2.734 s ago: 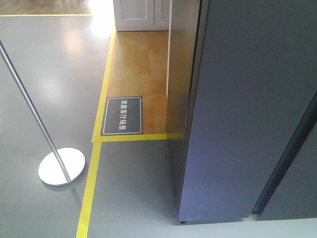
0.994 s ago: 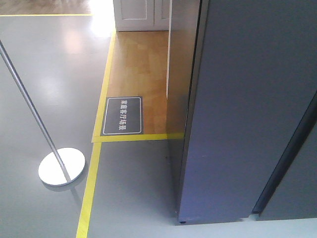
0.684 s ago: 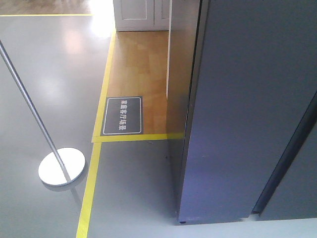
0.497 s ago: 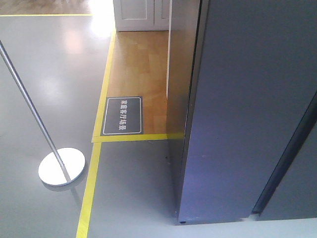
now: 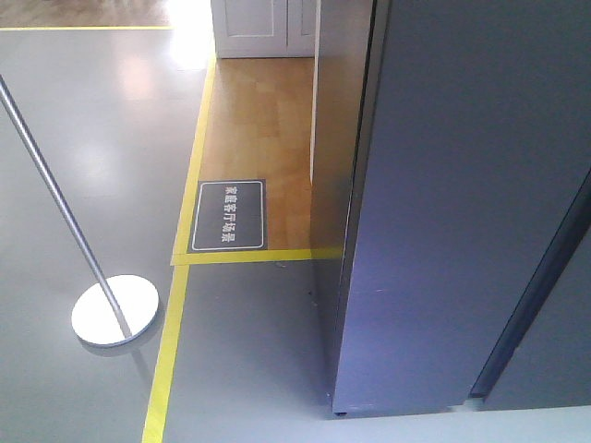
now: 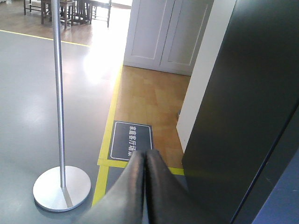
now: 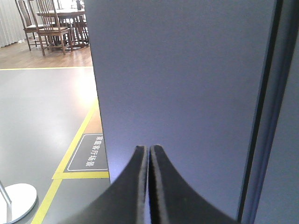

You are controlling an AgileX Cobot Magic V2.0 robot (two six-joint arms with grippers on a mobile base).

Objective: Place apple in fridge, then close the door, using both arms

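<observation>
The fridge point(image 5: 462, 185) fills the right of the front view as a dark grey-blue face, and none of its white inside shows. A dark seam point(image 5: 536, 277) divides the door point(image 7: 187, 84) from the panel to its right, and the two lie flush. The apple is out of view. My left gripper point(image 6: 145, 151) is shut with nothing in it and hangs over the floor left of the fridge's dark side point(image 6: 243, 107). My right gripper point(image 7: 149, 147) is also shut and empty, and it points straight at the door face from close by.
A slim metal pole with a round base point(image 5: 115, 309) stands on the grey floor to the left. Yellow floor tape point(image 5: 171, 341) and a dark floor sign point(image 5: 229, 215) border a wood floor strip. White cabinet doors point(image 6: 159, 32) stand behind, and chairs point(image 7: 51, 23) further back.
</observation>
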